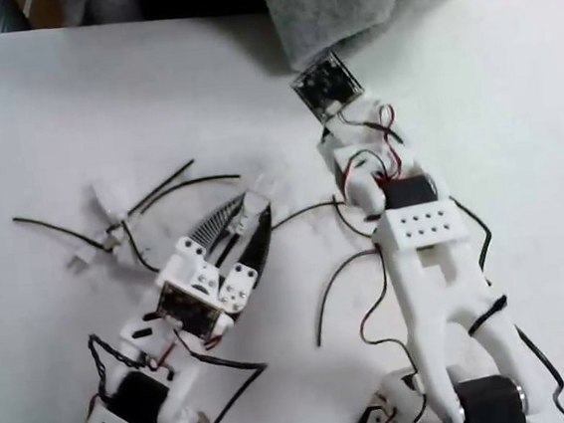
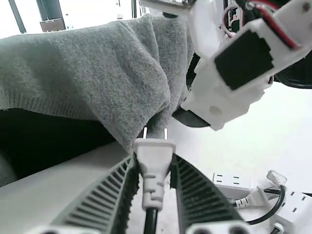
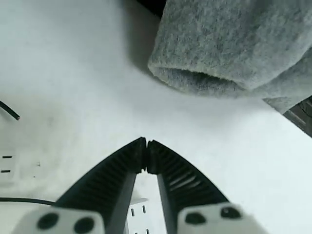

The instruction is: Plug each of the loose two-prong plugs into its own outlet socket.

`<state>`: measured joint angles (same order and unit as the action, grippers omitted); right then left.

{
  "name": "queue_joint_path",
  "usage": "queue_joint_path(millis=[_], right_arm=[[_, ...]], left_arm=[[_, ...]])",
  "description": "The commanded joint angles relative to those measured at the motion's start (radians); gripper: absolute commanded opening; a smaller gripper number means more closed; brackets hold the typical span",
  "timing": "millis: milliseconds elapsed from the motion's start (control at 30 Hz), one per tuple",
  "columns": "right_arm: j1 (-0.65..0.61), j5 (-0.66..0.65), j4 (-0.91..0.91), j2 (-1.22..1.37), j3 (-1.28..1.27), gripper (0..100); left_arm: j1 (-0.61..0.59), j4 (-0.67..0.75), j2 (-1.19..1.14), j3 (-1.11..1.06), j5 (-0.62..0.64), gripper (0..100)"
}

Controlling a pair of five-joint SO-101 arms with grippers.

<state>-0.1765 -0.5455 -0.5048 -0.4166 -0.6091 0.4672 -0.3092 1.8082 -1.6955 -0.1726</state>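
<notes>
My left gripper (image 2: 154, 168) is shut on a white two-prong plug (image 2: 153, 158), prongs pointing away from the wrist and its black cable running back between the fingers. In the high view this gripper (image 1: 247, 217) holds the plug (image 1: 258, 204) near the table's middle. White outlet sockets (image 2: 232, 181) lie on the table farther off, one (image 2: 298, 204) beside a second loose plug (image 2: 255, 197). My right gripper (image 3: 146, 148) is shut with nothing in it, above another white socket (image 3: 139, 210) and close to a grey knitted cloth (image 3: 234, 44).
The grey cloth (image 1: 342, 6) hangs over the far table edge and lies close to the right arm's tip. Thin black cables (image 1: 174, 182) and small white parts (image 1: 103, 204) are scattered at the left. The right arm (image 1: 419, 228) stretches up the table's middle right.
</notes>
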Motion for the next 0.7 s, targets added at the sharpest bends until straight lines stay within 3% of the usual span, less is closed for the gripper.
queue_joint_path(millis=[0,133,300,667], right_arm=[[-0.084,0.000,-0.130,-0.120,0.112,1.9],[-0.225,0.000,-0.206,-0.242,0.114,1.9],[-0.306,0.000,-0.203,-0.285,0.037,1.9],[-0.157,-0.002,0.070,-0.038,-0.081,1.9]], left_arm=[[-0.004,0.020,0.016,0.003,0.009,2],[-0.004,0.020,0.016,0.003,0.009,2],[-0.004,0.020,0.016,0.003,0.009,2],[-0.007,0.020,0.016,0.003,0.009,2]])
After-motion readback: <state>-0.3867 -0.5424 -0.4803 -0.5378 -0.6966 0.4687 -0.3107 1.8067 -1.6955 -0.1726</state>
